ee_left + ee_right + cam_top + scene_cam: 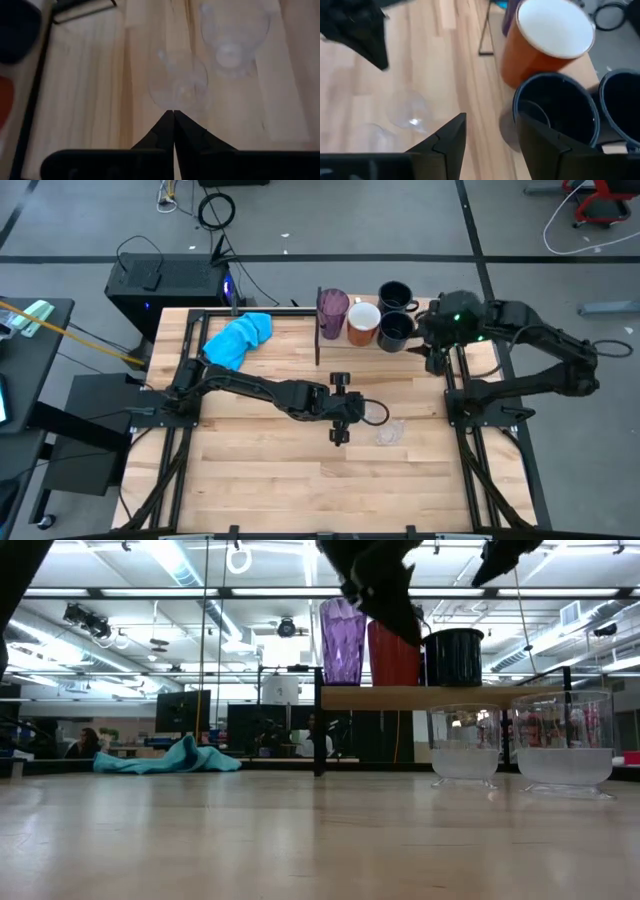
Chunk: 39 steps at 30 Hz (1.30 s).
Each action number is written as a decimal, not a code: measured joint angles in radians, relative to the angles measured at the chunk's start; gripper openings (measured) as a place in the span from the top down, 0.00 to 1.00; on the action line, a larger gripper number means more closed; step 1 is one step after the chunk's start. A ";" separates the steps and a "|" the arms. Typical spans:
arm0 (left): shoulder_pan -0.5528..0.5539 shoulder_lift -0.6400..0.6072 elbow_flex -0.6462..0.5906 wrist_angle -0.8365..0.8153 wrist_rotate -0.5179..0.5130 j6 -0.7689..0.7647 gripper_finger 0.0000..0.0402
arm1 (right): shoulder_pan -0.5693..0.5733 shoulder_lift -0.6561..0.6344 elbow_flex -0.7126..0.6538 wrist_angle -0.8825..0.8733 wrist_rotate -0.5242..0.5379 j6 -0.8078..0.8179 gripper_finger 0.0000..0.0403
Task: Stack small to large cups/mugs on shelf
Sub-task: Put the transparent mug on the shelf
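On the shelf (436, 310) stand the tumbler (333, 312), the orange mug (363, 322) and two black mugs (396, 330), side by side, none nested. Two clear cups (389, 432) sit on the table well in front of the shelf, so by my reading the stacking is barely begun. The left gripper (173, 131) hovers over them, fingers pressed together and empty. The right gripper (490, 135) hangs at the shelf's black mugs, fingers spread around nothing. The clear cups are faint from overhead, and the farther black mug is hidden in the low view.
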 joint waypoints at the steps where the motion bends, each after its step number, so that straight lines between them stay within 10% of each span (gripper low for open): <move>1: 0.000 0.000 -0.010 -0.001 0.000 0.000 0.97 | 0.027 0.003 -0.014 0.002 0.037 0.008 0.56; 21: 0.056 -0.198 -0.421 0.124 0.003 0.106 0.97 | 0.346 0.052 -0.289 0.153 0.299 0.282 0.62; 39: 0.065 -0.319 -0.718 0.441 0.016 0.097 0.94 | 0.542 0.238 -0.317 0.213 0.101 0.452 0.62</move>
